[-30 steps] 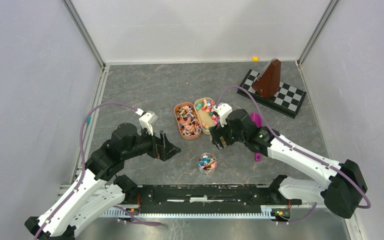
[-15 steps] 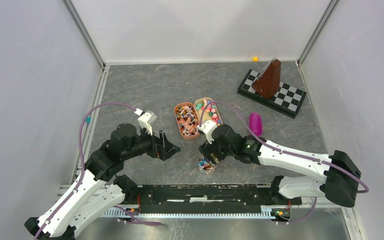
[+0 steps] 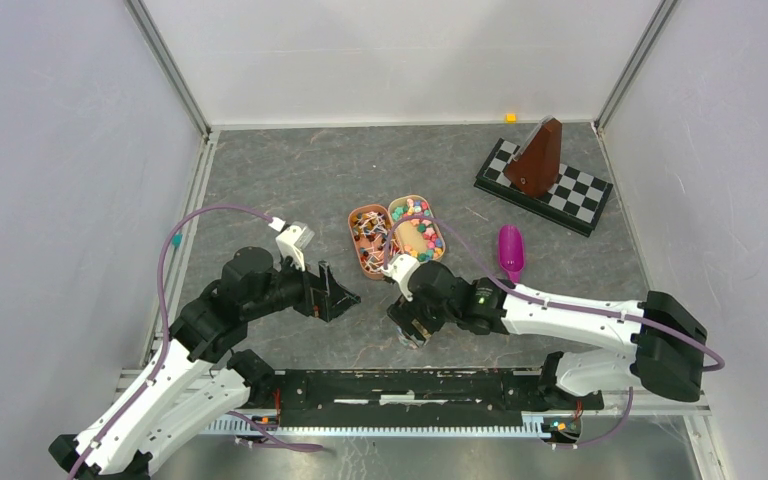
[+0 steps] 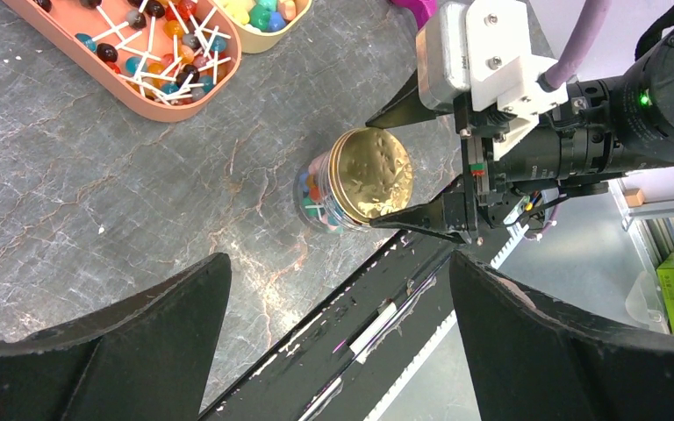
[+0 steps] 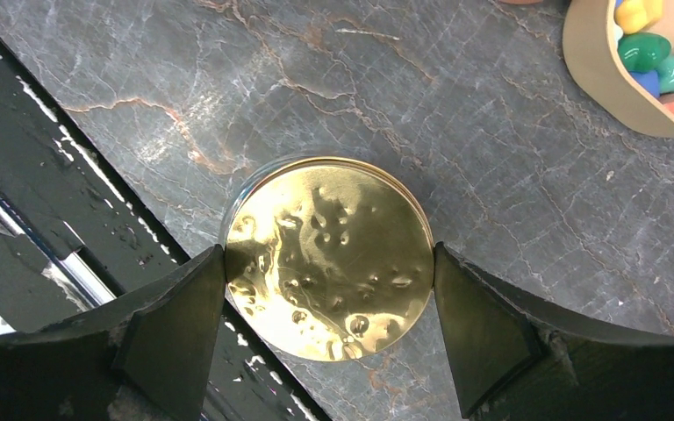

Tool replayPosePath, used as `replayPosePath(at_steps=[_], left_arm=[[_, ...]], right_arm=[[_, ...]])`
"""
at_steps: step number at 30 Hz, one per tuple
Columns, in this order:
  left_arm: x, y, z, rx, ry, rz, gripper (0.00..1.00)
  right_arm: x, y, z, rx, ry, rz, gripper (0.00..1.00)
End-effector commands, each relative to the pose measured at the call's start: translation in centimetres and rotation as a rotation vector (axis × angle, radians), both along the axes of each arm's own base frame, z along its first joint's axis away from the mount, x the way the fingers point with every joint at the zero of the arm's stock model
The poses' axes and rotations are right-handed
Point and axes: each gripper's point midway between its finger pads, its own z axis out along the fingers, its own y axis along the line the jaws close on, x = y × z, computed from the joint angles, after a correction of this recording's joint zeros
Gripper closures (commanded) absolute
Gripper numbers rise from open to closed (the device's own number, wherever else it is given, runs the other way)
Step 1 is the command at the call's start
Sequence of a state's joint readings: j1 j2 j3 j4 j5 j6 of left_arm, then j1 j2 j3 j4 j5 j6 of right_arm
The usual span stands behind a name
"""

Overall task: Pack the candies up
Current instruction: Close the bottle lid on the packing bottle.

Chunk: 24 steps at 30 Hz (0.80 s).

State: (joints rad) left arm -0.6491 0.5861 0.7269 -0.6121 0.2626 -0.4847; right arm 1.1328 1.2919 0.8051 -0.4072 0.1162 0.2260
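Your right gripper (image 5: 329,263) clamps the round gold metal lid (image 5: 333,237) atop the clear jar (image 4: 309,212) of bright candies (image 4: 316,186); others lie in the beige oval tray (image 5: 590,74). Your left gripper (image 4: 338,263) hangs wide open, empty. Filling looks done; sealing is outstanding.

Even bright overhead light; soft shadows; glare on gold lid (image 5: 329,259); frames sharp.

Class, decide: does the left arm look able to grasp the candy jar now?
Likely yes, from the side: the right tool clamps only the gold lid, leaving the jar bare toward the open left tool.
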Motion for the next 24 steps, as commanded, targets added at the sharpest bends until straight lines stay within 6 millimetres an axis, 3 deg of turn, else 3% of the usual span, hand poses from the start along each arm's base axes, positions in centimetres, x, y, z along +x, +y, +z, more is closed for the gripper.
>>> replayPosePath(at_steps=[1, 11, 24], left_arm=[[0.36, 0.24, 0.72, 0.009, -0.050, -0.003, 0.00], [0.37, 0.20, 0.73, 0.009, -0.048, -0.005, 0.00], [0.38, 0.18, 0.69, 0.009, -0.046, -0.004, 0.00]], right_arm=[[0.33, 1.61, 1.54, 0.049, -0.021, -0.008, 0.27], [0.04, 2.12, 0.94, 0.044, -0.007, 0.009, 0.25], [-0.32, 1.28, 0.63, 0.012, -0.009, 0.004, 0.25]])
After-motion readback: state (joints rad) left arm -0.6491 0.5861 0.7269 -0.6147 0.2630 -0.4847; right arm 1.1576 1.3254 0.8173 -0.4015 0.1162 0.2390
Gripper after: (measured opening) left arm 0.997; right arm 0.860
